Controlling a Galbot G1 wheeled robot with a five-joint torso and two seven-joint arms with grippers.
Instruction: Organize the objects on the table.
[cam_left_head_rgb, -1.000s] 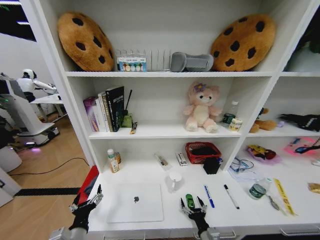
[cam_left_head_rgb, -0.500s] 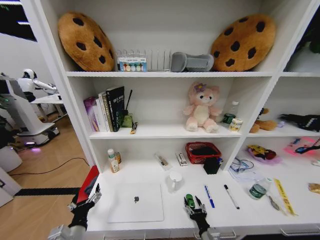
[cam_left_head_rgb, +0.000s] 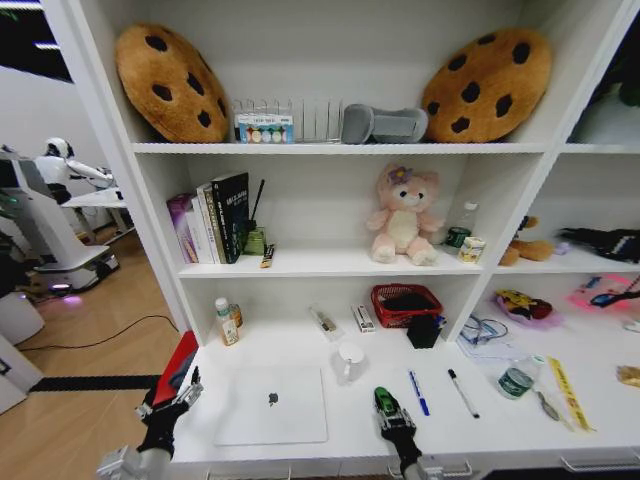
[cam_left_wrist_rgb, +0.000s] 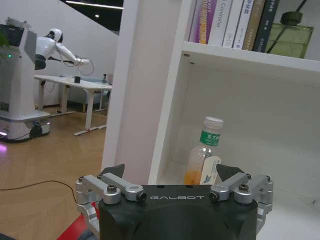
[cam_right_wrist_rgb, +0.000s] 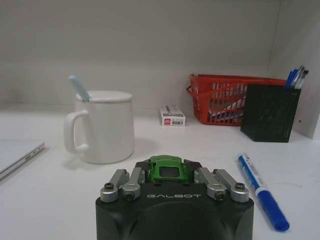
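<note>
Off the counter's (cam_left_head_rgb: 300, 345) left edge, the left gripper (cam_left_head_rgb: 172, 392) hangs with its fingers spread wide and nothing between them. It has barely shifted over the past second and looks parked. Its wrist view faces a drink bottle (cam_left_wrist_rgb: 203, 151) at the back left corner.

Just inside that edge, the silver laptop (cam_left_head_rgb: 272, 404) lies closed and flat along the front, untouched.

Right of the laptop is where things have changed. A second ago the right gripper (cam_left_head_rgb: 386, 408) stood open around the green toy car (cam_right_wrist_rgb: 167, 167) at the front edge. It has since slid forward and drawn its fingers in. In the right wrist view, the pads (cam_right_wrist_rgb: 142, 170) now press both flanks of the car, which sits on the counter between them. I judge the grasp made, so the first piece of clutter seems ready to be lifted, though no destination is evident yet.

A white mug (cam_left_head_rgb: 350, 360) stands behind the car. Further right, the blue pen (cam_left_head_rgb: 418, 392) and then the black pen (cam_left_head_rgb: 461, 392) lie loose near the front edge, waiting to be tidied.
</note>
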